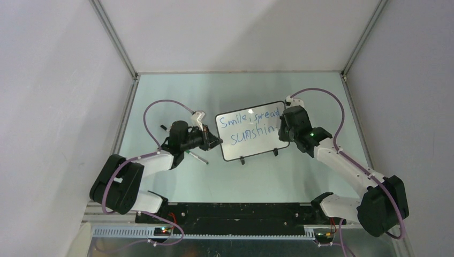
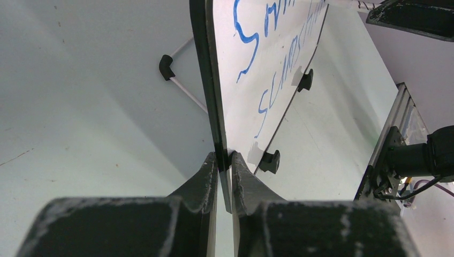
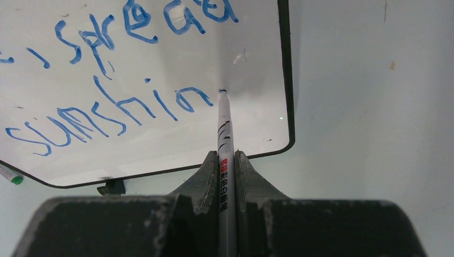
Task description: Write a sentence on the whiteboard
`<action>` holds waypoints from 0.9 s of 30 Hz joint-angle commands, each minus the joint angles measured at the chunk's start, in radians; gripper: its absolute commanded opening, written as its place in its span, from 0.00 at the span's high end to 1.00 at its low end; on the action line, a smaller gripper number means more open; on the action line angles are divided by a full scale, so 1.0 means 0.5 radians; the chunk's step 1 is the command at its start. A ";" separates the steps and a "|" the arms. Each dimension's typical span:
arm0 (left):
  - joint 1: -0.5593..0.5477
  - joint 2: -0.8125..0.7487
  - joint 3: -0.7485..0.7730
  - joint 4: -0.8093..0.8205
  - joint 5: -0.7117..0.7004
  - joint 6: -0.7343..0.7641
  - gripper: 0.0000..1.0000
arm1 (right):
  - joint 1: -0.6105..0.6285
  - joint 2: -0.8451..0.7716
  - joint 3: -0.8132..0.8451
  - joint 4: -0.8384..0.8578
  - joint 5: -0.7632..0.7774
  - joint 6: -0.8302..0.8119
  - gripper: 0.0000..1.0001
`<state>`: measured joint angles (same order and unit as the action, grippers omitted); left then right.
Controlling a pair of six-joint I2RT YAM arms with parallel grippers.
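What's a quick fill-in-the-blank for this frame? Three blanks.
1. The left gripper is shut on the ____'s edge.
2. The right gripper is shut on a ____, tip beside the last letter.
3. The sentence is written in ____ ink.
Missing words: whiteboard; marker; blue.

**Loose bits on tbl**

Thin pen (image 1: pixel 199 159) flat on pale-green tbl (image 1: pixel 300 176), approx 8 o'clock from ctr. Small black bit (image 1: pixel 163 127) at 9 o'clock, apart from pen. Alu rails (image 1: pixel 115 37) edging white walls (image 1: pixel 230 32), 11 and 1 o'clock.
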<state>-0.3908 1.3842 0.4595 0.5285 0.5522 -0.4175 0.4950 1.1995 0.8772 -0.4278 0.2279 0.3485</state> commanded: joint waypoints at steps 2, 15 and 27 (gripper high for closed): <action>-0.010 -0.022 0.029 -0.089 -0.079 0.092 0.94 | -0.043 -0.001 0.073 0.031 0.134 0.049 1.00; -0.012 -0.026 0.029 -0.093 -0.082 0.093 0.94 | -0.073 -0.033 0.084 0.056 0.091 0.047 1.00; -0.013 -0.023 0.031 -0.101 -0.087 0.102 0.94 | -0.076 0.034 0.193 0.042 0.081 0.036 1.00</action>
<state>-0.3908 1.3804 0.4595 0.5194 0.5484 -0.4168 0.4618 1.2060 0.9253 -0.4320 0.2638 0.3656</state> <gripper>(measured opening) 0.130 0.139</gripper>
